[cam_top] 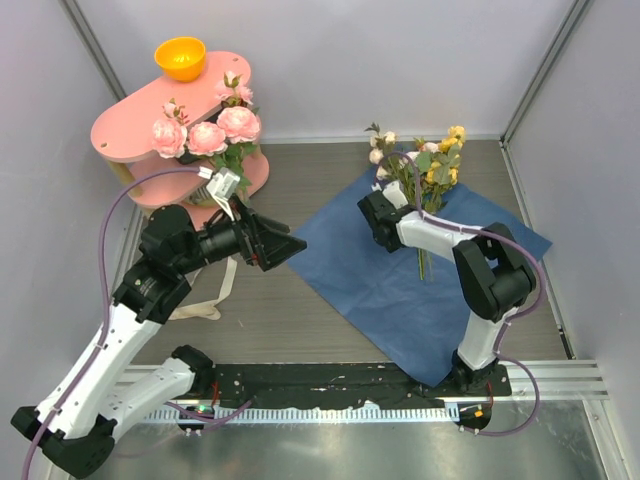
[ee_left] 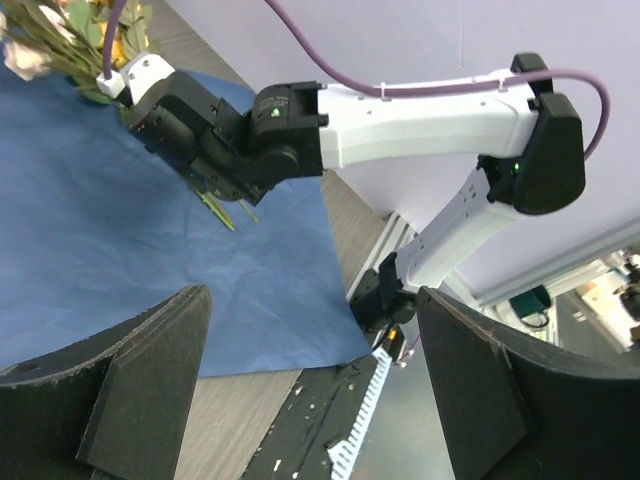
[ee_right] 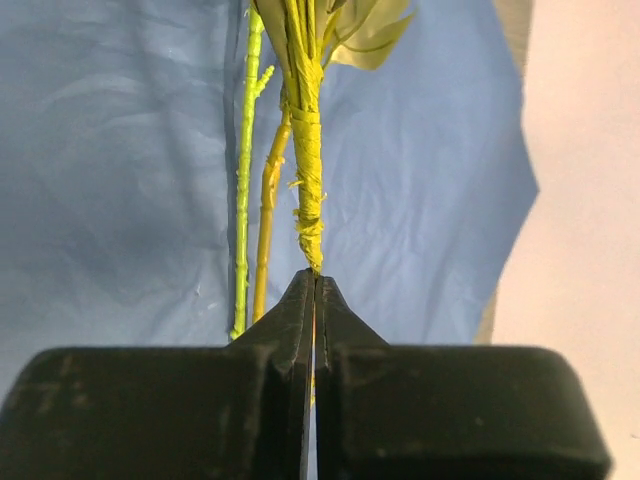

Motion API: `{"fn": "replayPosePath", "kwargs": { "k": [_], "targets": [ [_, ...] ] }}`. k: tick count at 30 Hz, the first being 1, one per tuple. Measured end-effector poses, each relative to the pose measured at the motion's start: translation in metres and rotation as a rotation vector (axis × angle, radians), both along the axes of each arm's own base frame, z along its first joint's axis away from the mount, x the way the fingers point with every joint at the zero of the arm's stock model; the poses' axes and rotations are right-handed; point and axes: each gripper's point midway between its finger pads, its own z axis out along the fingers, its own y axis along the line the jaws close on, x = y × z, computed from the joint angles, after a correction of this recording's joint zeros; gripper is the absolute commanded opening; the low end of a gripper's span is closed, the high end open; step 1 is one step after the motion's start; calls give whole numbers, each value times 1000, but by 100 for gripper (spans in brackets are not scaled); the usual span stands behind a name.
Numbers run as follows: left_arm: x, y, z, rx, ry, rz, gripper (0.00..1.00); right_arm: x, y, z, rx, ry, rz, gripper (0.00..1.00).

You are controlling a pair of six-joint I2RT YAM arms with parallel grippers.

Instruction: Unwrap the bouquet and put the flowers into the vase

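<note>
The right pincer (ee_right: 314, 288) is clamping the stems (ee_right: 305, 130) at two o'clock; the left pincer (cam_top: 295, 245) is gaping apart. Lifting slowly should be keeping them together.

blue paper (cam_top: 370, 290) was matt, creased; table (cam_top: 280, 300) dull wood-grain; orange bowl (cam_top: 181, 58) glossy plastic; stems (ee_right: 305, 150) had rough frayed wrap.

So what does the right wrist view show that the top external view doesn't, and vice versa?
Only the right wrist view: the right gripper shut on the tip of the taped flower stems. Only the top view: the blooms, the open left gripper, a cream ribbon, a pink stand, an orange bowl on it, and pink roses. Both: the blue paper spread flat under the stems.
</note>
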Motion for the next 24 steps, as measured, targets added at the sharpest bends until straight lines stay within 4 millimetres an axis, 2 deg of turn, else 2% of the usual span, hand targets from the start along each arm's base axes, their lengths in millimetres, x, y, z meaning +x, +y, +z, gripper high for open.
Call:
{"fn": "replayPosePath", "kwargs": {
  "k": [3, 6, 10, 14, 16, 21, 24],
  "targets": [
    [5, -5, -2, -26, 38, 3, 86, -5, 8, 18, -35, -37, 24, 1],
    [11, -10, -8, -51, 93, 13, 86, -7, 14, 42, 37, -92, 39, 1],
    [22, -21, -24, -83, 173, 41, 84, -16, 45, 81, 364, -211, 139, 1],
    [31, -40, -38, -98, 232, 49, 81, -37, 90, 123, 734, -335, 325, 1],
    [33, -55, -46, -93, 251, 40, 81, -54, 112, 139, 896, -365, 428, 1],
    [43, -81, -65, -69, 267, 63, 81, -92, 150, 169, 1153, -361, 638, 1],
    [54, -85, -68, -73, 255, 94, 81, -110, 162, 184, 1235, -352, 733, 1]
  ]
}}
